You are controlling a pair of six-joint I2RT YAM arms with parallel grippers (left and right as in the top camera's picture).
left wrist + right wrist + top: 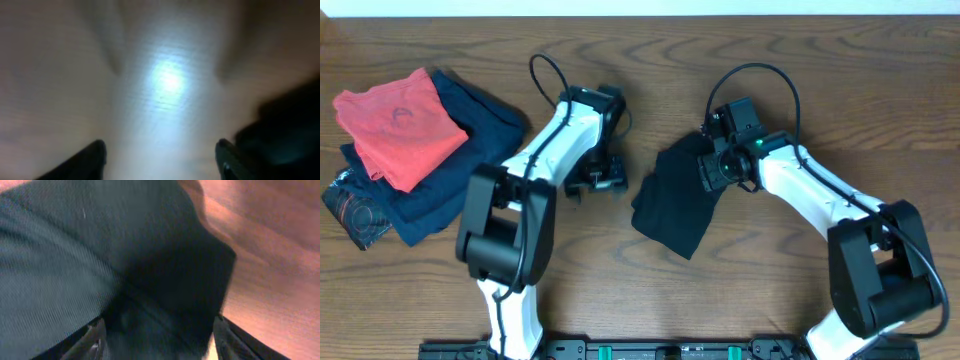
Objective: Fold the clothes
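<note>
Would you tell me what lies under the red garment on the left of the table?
A navy garment lies under the red garment, with a dark printed item lowest. Anything between them is covered.

Wooden table [760, 290]: black T-shirt [672, 212], garment pile [415, 150].

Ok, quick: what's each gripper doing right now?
Left gripper: open, empty, over the table.
Right gripper: open, fingers straddling the black T-shirt, not clamped on it.
</note>
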